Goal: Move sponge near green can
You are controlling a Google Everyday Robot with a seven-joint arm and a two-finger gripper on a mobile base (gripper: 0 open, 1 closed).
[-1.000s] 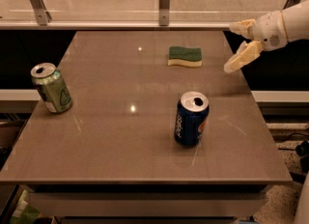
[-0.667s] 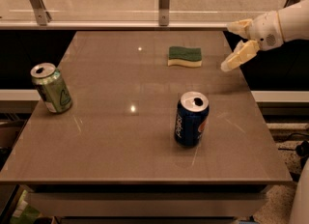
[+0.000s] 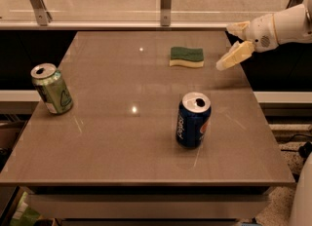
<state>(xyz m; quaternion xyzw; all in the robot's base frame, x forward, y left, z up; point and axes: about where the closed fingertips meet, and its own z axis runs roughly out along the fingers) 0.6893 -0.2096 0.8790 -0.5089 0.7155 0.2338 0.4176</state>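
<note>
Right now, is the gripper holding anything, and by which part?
Nothing is held. The gripper hovers open, right of the sponge, which lies flat on the table.

My claw (image 3: 225,46) hovers over the surface's (image 3: 122,147) far right side; behind it, my arm (image 3: 292,23) is cut off at the edge.

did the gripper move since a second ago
Yes. The gripper, jaws open by the right edge of the table, has shifted toward the sponge, which has not moved.
</note>
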